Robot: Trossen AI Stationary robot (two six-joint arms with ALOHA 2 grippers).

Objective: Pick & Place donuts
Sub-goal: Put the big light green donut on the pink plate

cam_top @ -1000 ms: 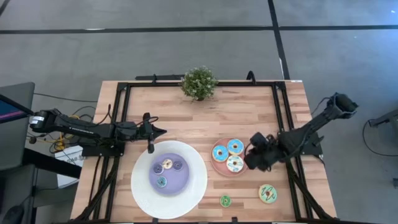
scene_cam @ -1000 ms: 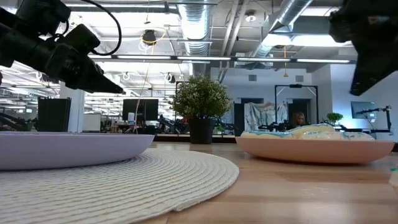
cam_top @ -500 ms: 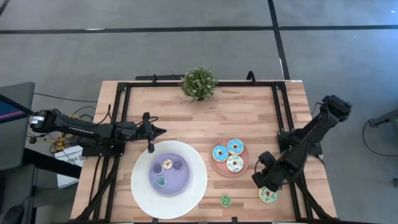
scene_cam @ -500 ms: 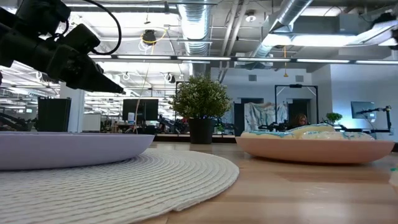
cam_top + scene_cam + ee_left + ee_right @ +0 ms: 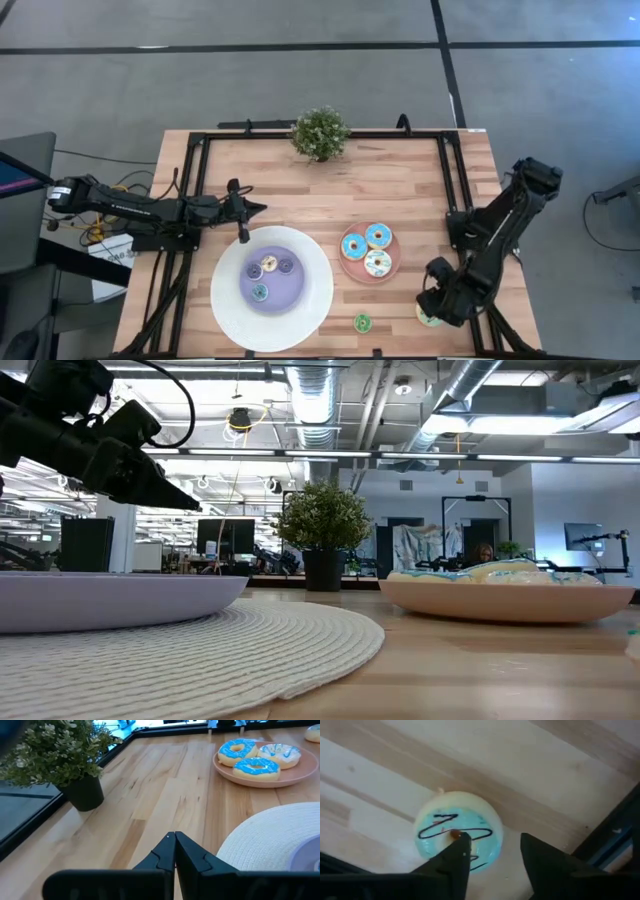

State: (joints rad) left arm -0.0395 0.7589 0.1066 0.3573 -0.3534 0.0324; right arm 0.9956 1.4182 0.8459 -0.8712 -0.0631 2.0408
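Observation:
A donut with pale green icing and black squiggles (image 5: pixel 451 831) lies flat on the wood near the table's front right corner, mostly hidden under my right arm in the high view (image 5: pixel 427 320). My right gripper (image 5: pixel 492 851) (image 5: pixel 440 300) hangs above it, pointing down, open, its fingers clear of the donut. Two blue donuts (image 5: pixel 354 246) (image 5: pixel 378 236) and a white one (image 5: pixel 377 264) lie on the pink plate (image 5: pixel 345 270). Four tiny donuts (image 5: pixel 268 264) sit on the white-and-purple plate (image 5: pixel 230 300). A small green donut (image 5: pixel 362 323) lies on the wood. My left gripper (image 5: pixel 246 211) (image 5: pixel 175 847) waits shut at the left.
A potted plant (image 5: pixel 320 133) (image 5: pixel 322 530) stands at the table's far edge. A black frame rail (image 5: pixel 470 310) (image 5: pixel 615 840) runs close beside the green-iced donut along the right edge. Bare wood lies between the plant and the plates.
My right gripper has swung from beside the pink plate toward the table's near right corner, turning about as it went and sinking a little, and now stands over the green-iced donut. It has left the low view. No donut has moved.

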